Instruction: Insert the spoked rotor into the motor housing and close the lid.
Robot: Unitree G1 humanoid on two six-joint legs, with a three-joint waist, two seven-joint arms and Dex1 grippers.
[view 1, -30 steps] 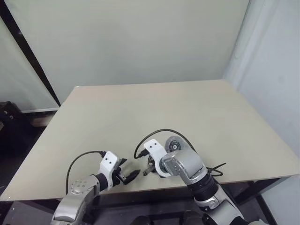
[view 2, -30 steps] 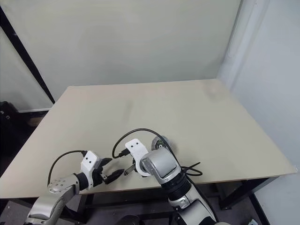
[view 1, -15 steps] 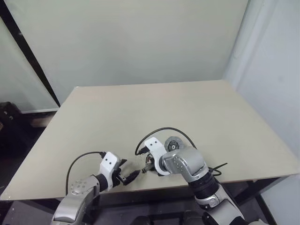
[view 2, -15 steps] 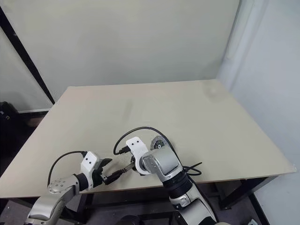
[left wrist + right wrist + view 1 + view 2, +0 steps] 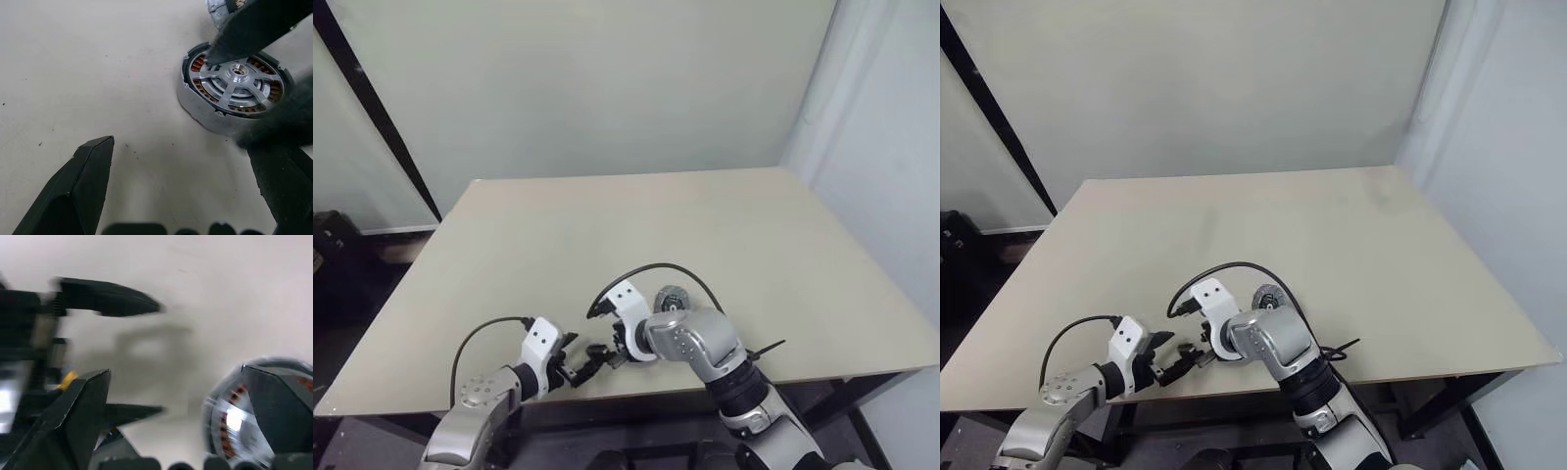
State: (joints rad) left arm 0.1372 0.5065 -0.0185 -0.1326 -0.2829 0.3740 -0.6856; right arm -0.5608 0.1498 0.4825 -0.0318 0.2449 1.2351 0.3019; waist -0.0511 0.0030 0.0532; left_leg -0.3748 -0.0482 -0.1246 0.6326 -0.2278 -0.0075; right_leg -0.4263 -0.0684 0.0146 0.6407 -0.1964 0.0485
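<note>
The motor housing (image 5: 199,89) lies on the table just ahead of both grippers, its copper windings showing. The spoked rotor (image 5: 238,69) sits inside it, silver spokes and hub facing up. My right gripper (image 5: 174,372) is open, one finger above the housing's far rim and the other beside its near side, pointing toward my left gripper. My left gripper (image 5: 183,147) is open and holds nothing, a short way in front of the housing. The lid (image 5: 673,300), a dull grey disc with a dark hub, lies flat just behind my right wrist.
The beige table (image 5: 656,225) stretches far back toward a pale wall. Its front edge (image 5: 636,392) runs close under both grippers. Black cables (image 5: 651,269) loop over each wrist. A dark strip (image 5: 372,117) slants down the wall at the left.
My right gripper has gone from shut to open; its hand has lifted a little and shifted toward the left gripper. The left gripper has stayed where it was.
</note>
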